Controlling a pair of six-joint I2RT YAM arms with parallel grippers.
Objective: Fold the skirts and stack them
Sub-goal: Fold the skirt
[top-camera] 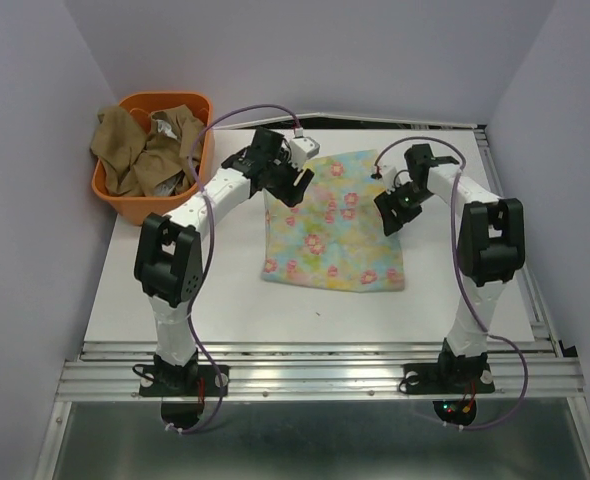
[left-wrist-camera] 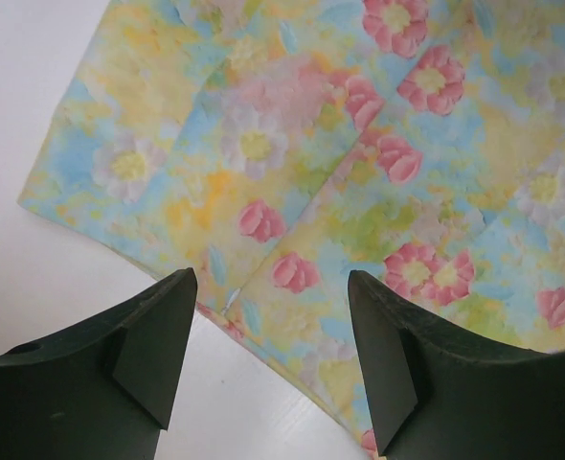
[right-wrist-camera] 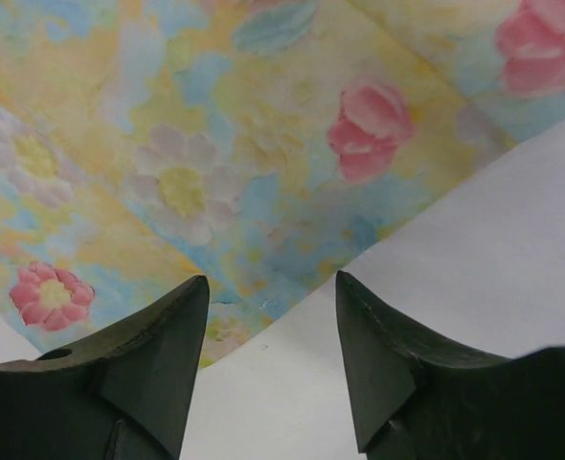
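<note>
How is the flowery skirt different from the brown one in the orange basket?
The flowery skirt has pink and whitish flowers on a yellow and blue ground; the brown skirt is plain tan. The flowery skirt lies flat on the white table; the brown skirt sits crumpled in the orange basket. Both are soft cloth.

Lab test cell: plain lilac walls (top-camera: 35,150), aluminium rail (top-camera: 315,375), white tabletop (top-camera: 275,310).
</note>
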